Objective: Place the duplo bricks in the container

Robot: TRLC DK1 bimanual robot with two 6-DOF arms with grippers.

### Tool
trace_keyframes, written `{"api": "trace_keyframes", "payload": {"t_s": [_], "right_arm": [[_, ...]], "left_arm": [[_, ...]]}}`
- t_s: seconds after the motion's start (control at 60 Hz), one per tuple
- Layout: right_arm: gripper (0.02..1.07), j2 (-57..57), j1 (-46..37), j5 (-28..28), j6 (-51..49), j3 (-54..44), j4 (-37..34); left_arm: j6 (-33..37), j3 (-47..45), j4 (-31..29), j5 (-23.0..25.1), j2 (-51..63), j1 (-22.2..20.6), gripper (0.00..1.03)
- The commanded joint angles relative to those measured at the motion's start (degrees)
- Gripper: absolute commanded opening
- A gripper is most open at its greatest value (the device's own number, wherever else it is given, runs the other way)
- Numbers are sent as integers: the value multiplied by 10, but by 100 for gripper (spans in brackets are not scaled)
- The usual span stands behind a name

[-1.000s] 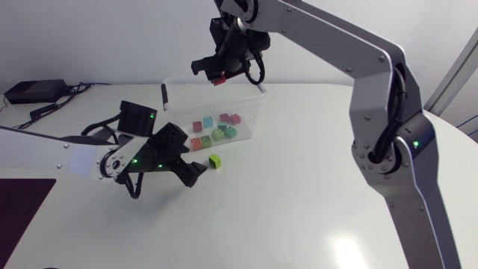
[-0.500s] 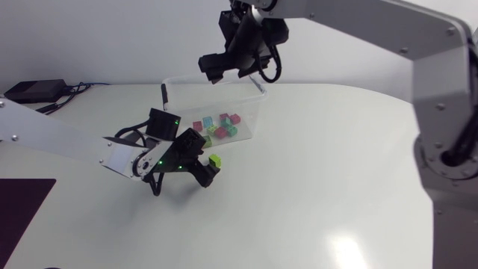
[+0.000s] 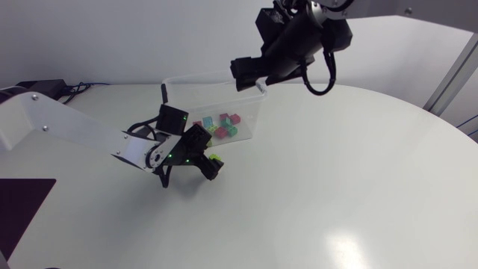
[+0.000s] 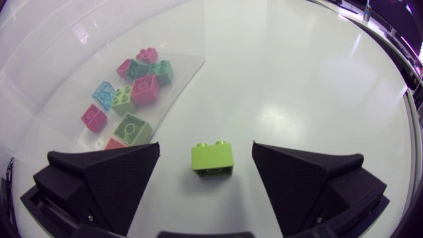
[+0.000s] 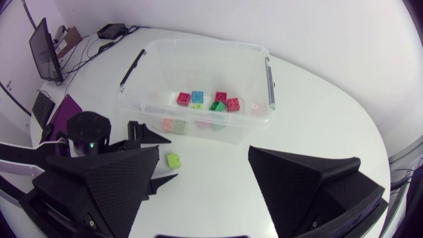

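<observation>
Black wedge fingers of the L gripper [image 4: 206, 151] stand wide apart, low over the white table [image 3: 336, 187], w/ a lime-green brick [image 4: 211, 160] lying on the table between them. Neither finger touches it, so this gripper has hold of nothing. The brick is outside the container [image 4: 39, 86], just beside its front long wall. Head view agrees: L gripper [image 3: 206, 163] is right in front of the container [image 3: 213, 76], w/ the lime-green brick [image 3: 214, 159] at its tips. The L arm [image 3: 67, 127] comes in from the container's left side. The container is a clear plastic box, top open. On its floor is a loose cluster of duplo bricks [image 4: 132, 89]: pink, red, teal, light blue, green, lime, plus an orange one at the wall nearest the L gripper. Several touch each other; can't tell if any are stacked. In head view the cluster [image 3: 220, 125] lies toward the container's right end, close behind the front wall. R gripper [image 3: 250, 71] hangs well above the container, by its front side near the right end. Its fingers are also spread wide w/ nothing between them. R wrist view looks down past the R gripper [image 5: 203, 162] onto the whole container [image 5: 205, 45]. It shows the duplo bricks [image 5: 208, 102] inside and the lime-green brick [image 5: 173, 159] just outside the front wall.
</observation>
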Motion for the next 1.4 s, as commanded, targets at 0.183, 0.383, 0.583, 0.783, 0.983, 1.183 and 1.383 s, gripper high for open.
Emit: {"api": "trace_keyframes", "payload": {"t_s": [0.183, 0.383, 0.583, 0.783, 0.983, 1.183, 1.383], "right_arm": [[100, -73, -42, -22, -12, -118, 36], [100, -104, -65, -37, -12, -166, 51], [100, -145, -86, -42, -17, -232, 74], [100, -180, -116, -48, -37, -281, 87], [100, -202, -129, -53, -42, -328, 105], [100, -222, -130, -53, -42, -357, 117], [100, -238, -133, -53, -46, -364, 118]], "left_arm": [[10, 29, -31, 0, 31, 3, 83], [7, 40, -57, 11, 33, 6, 35], [2, 46, -79, 33, 27, 14, 20], [1, 43, -141, 66, -41, 18, 19], [-11, 48, -217, 92, -175, 29, 19], [-20, 100, -266, 103, -235, 69, 19], [-42, 147, -265, 105, -224, 96, 19]]}}
